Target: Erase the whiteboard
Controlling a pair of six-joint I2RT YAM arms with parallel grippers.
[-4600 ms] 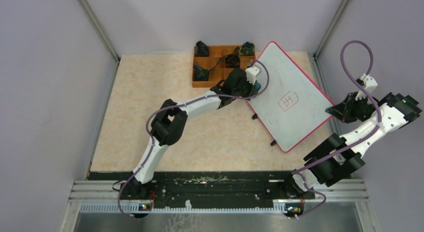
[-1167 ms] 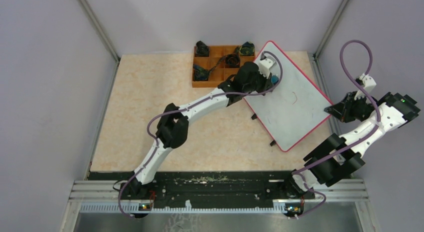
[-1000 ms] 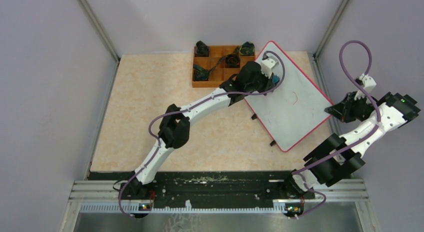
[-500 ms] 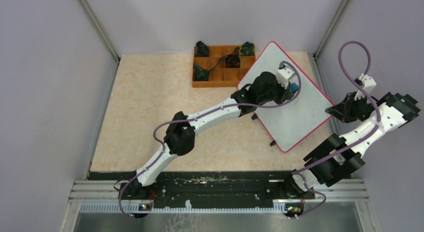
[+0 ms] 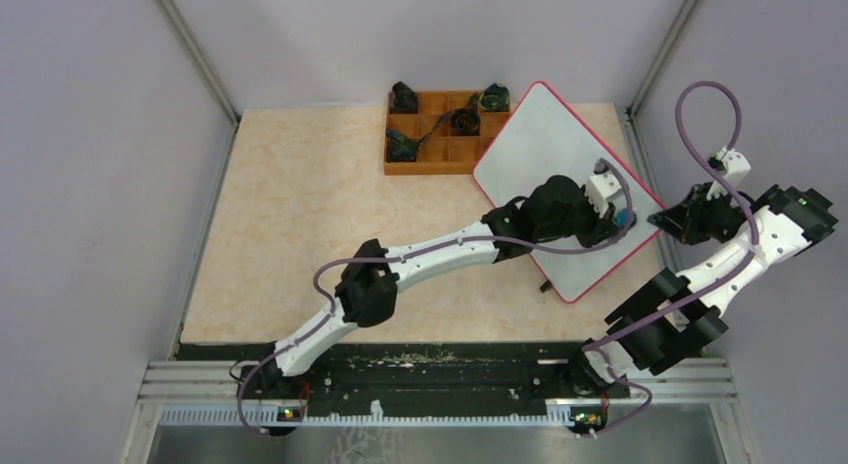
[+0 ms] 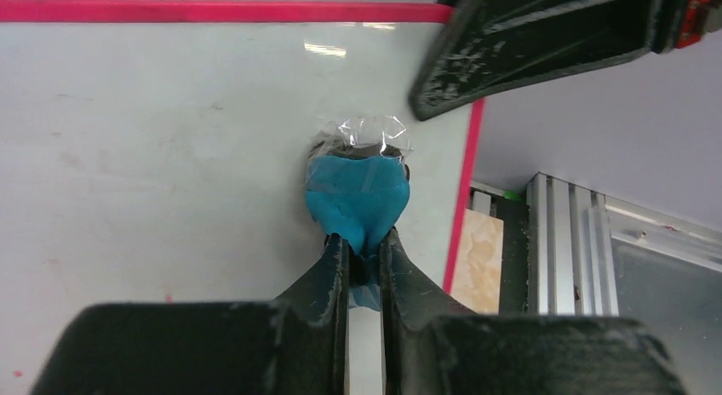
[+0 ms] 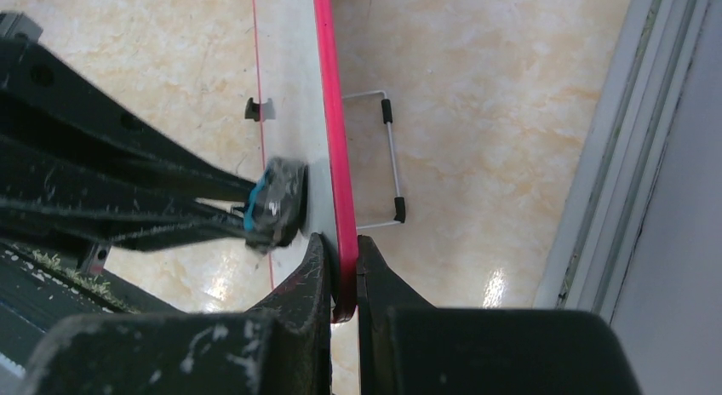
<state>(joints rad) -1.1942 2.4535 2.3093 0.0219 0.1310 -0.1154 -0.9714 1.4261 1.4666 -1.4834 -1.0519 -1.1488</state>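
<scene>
The whiteboard (image 5: 545,144), white with a thin red rim, stands tilted at the table's right side. My left gripper (image 5: 620,217) is shut on a small blue eraser (image 6: 358,195) and presses it on the board near its right corner. My right gripper (image 5: 668,222) is shut on the board's red rim (image 7: 328,97) at that corner. The board's face looks wiped in the top view. In the left wrist view faint red specks (image 6: 167,297) stay on it. In the right wrist view the eraser (image 7: 274,203) sits just left of the right gripper (image 7: 343,252).
An orange compartment tray (image 5: 440,134) with dark objects stands behind the board's left corner. The board's wire foot (image 7: 392,161) rests on the beige table (image 5: 300,214). A metal frame post (image 5: 655,49) and the wall close in on the right.
My left gripper has swept the eraser from the board's upper left down to its right corner. The red marks seen earlier are gone. The right gripper has held still on the rim.
</scene>
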